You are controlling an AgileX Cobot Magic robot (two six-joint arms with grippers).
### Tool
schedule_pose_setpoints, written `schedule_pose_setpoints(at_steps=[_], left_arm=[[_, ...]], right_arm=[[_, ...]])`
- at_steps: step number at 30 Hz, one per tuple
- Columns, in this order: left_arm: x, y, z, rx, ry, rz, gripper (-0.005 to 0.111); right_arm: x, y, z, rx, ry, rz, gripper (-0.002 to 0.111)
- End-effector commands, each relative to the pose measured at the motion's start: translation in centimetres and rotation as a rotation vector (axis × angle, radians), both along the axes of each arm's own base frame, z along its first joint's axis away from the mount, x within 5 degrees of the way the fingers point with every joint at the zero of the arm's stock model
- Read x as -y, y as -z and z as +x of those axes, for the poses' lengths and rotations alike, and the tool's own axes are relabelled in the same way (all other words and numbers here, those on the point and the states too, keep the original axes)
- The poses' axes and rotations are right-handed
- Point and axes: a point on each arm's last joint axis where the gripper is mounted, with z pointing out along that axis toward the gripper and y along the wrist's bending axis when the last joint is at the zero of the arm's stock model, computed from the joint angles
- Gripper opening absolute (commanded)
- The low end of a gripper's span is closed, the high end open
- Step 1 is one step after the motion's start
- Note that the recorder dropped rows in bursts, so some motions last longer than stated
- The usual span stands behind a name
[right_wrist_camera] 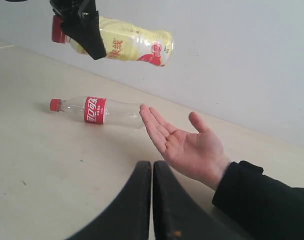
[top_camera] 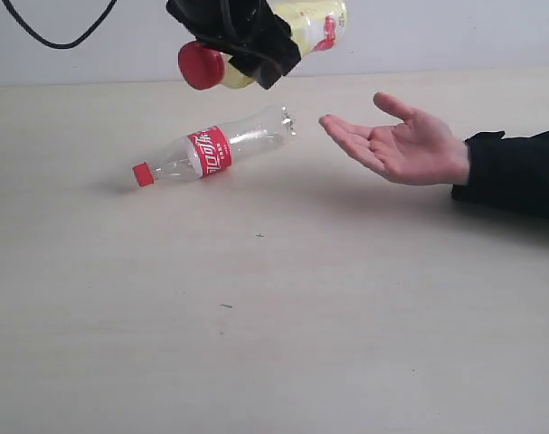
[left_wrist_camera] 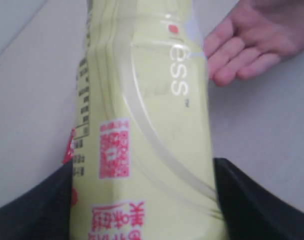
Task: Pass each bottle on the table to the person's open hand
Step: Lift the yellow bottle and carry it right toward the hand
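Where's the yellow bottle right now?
The yellow bottle hangs top centre in the exterior view, gripped by the left end effector, above the clear bottle and left of the hand.

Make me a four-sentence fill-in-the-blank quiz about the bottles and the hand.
1. The yellow bottle held by the left fingers has a ___ cap.
2. The clear bottle lies on its ___ on the table.
3. The person's hand is open, palm facing ___.
4. The right fingers are shut and hold ___.
Missing words: red; side; up; nothing.
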Motion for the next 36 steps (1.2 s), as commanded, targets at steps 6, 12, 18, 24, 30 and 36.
schedule_pose_setpoints(at_steps=[6,12,18,24,30,36], left_arm=[[5.6,0.3,-3.1,0.084,0.113,-0.074,0.000],[6.9,1.2,-2.5,0.060,-0.085,-0.251,0.000],[9.0,3.5,-2.3,0.014,-0.236,-0.421,0.000],[11.1,5.9,-3.8,-0.043,-0.386,-0.642,0.000],[12.4,7.3,-4.6,-0.093,-0.460,-0.970,0.000],[12.5,9.4,-4.4,-0.118,-0.488,-0.952,0.000]], right_arm=[[0.0,0.1,0.0,0.005,-0.002,0.012,0.002],[0.0,0.1,0.0,0.007,-0.003,0.010,0.002],[0.0,0.1,0.0,0.007,-0.003,0.010,0.002],[0.0,0.1,0.0,0.007,-0.003,0.010,0.002],[0.0,0.1,0.0,0.007,-0.003,0.010,0.002],[0.0,0.1,0.0,0.007,-0.003,0.010,0.002]])
